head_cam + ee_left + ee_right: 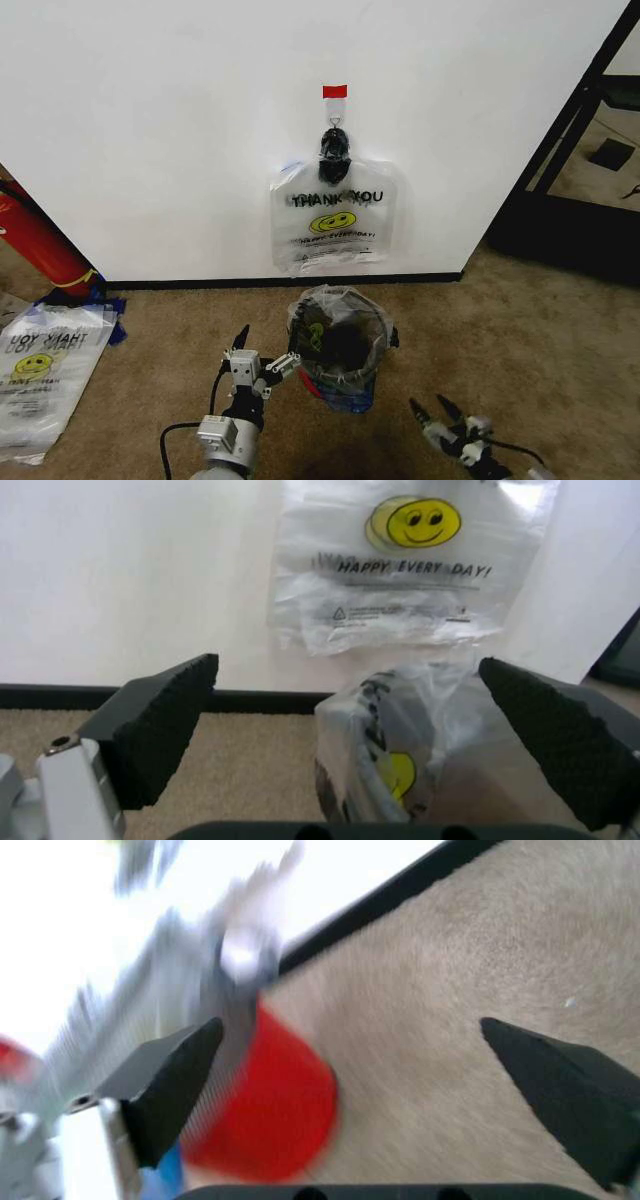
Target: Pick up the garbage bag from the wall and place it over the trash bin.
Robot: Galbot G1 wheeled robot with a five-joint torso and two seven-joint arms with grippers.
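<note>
Nearest the head camera, low in the foreground, are the two grippers: the left gripper [262, 362] sits just left of the bin with its fingers spread wide and nothing between them, and the right gripper [434, 408] hangs lower on the near right, well apart from the bin, its jaws likewise apart and empty. Beyond them, taking things by size, the white wall [150, 120] fills the far side, with a black baseboard along the carpet. Hanging on it, straight ahead and above the bin, is a bag [335, 218], a clear "THANK YOU" sack with a yellow smiley, held by a black clip [334, 143] under a small strip of red tape [334, 91]. Below it, standing on the carpet just in front of the baseboard, is the bin [340, 345], which already seems to wear a similar printed liner; in the left wrist view that plastic shows between the open pads, with the wall bag above it. Far left lie a spare bag [40, 375] flat on the floor and a red cylinder [35, 240] leaning by the wall. By my reading the task is nearly done: the bag on the wall is untouched and still clipped, but another is already over the bin, and only adjusting its rim remains.
</note>
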